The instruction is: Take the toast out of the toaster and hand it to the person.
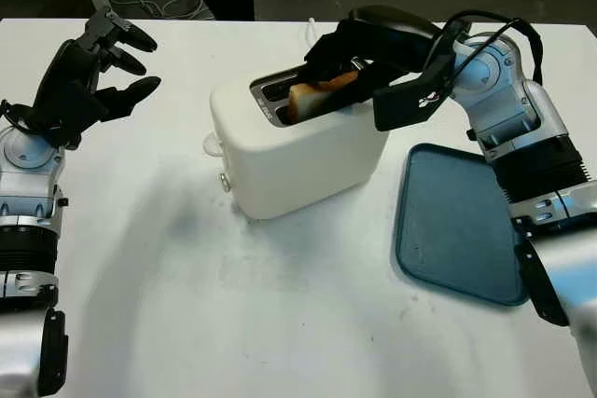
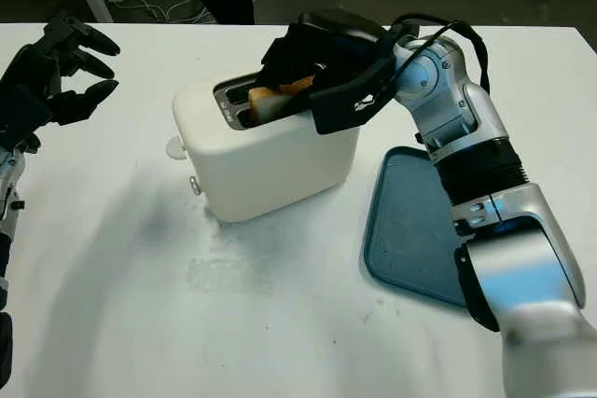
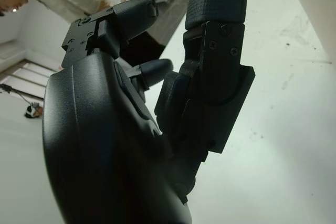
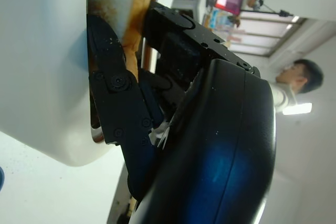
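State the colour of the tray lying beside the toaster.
The tray is dark teal blue, clearest in the left eye view, lying beside the white toaster.

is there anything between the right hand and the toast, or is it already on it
Nothing visible stands between them. The right hand is over the toaster with its fingers closing around the toast, which sits partly in the slot. The left hand is open, raised off to the side.

one toaster [image 1: 298, 151], one toast [image 1: 317, 95], one tray [image 1: 457, 221], two hands.
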